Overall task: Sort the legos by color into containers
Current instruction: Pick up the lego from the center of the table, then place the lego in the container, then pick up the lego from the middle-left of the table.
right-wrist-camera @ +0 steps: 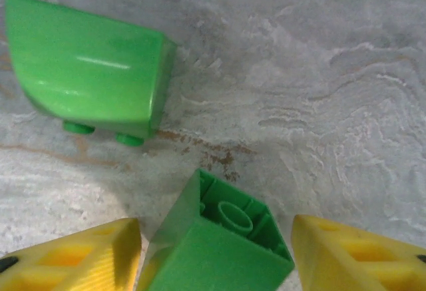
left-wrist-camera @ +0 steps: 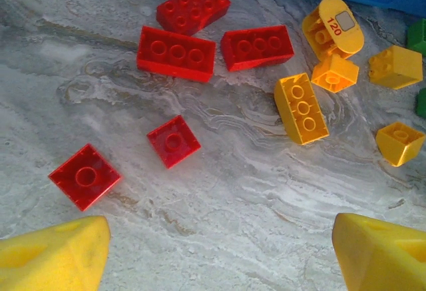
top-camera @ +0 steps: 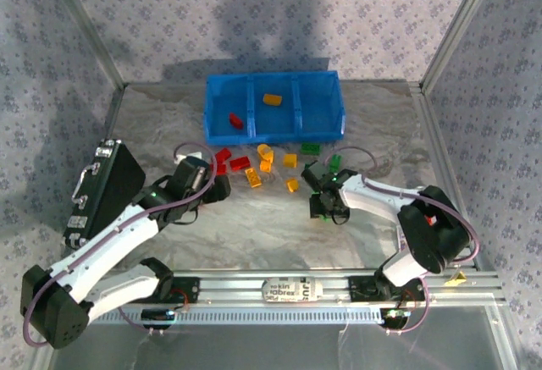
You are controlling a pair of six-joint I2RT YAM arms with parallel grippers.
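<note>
Blue plastic makes up the bin at the far side of the bench; its left compartment holds one red brick and its middle compartment one orange-yellow brick. Loose legos lie scattered on the marbled surface just in front of the bin, reds to the left, orange-yellows in the middle, greens to the right. The left end effector hovers near the red cluster with its fingers spread wide and nothing between them; five red pieces and several orange-yellow ones lie ahead of it. The right end effector straddles a green brick, tilted with its hollow underside showing. The brick touches the finger on the left of that view, but whether both pads clamp it I cannot tell. A curved green piece lies on its side just beyond. A black case sits at the bench's left edge.
</note>
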